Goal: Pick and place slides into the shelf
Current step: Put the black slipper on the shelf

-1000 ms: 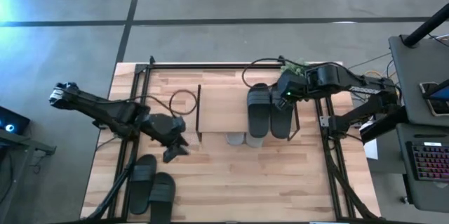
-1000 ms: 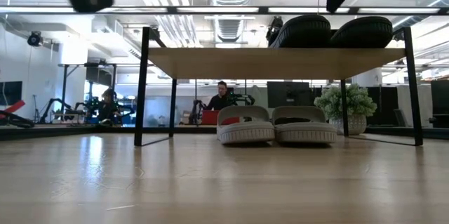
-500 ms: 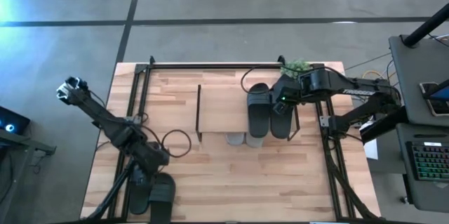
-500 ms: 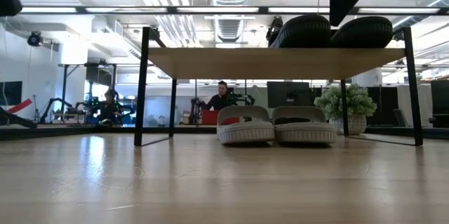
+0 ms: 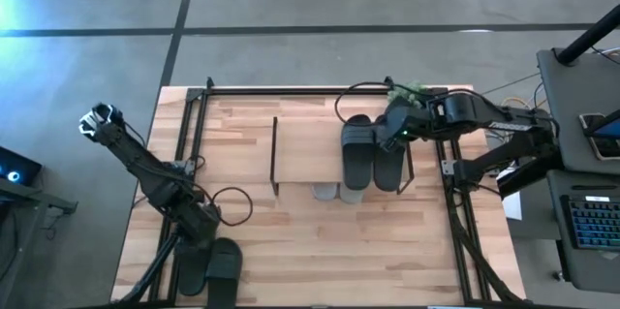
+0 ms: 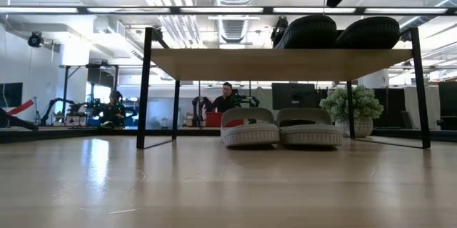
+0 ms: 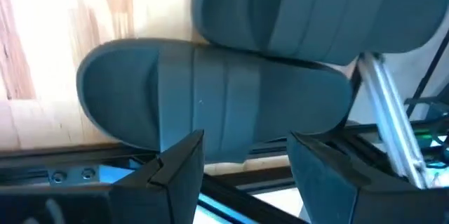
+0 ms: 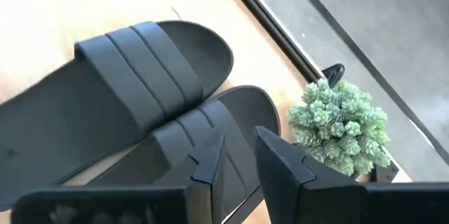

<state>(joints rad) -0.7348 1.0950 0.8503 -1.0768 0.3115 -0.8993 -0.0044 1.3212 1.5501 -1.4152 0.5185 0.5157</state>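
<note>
Four of six slides shelved; last black pair pending.

Two black slides [image 5: 372, 151] are lying on top of the shelf [image 5: 305, 149], two grey slides [image 6: 280, 128] beneath it. Remaining black pair [image 5: 211, 265] is sitting well off the shelf's left front; left gripper [image 7: 242, 168] is hovering spread over it. Right gripper [image 8: 235, 161], narrowly parted and grasping nothing, is hanging over the shelved pair.

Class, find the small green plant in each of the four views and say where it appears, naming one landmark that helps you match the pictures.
High view: plant at the table's far edge, behind the right gripper.
Low view: plant under the shelf, right of the grey slides.
Left wrist view: not in it.
Right wrist view: plant beside the black slides.
Shared landmark: the black slides on the shelf.
</note>
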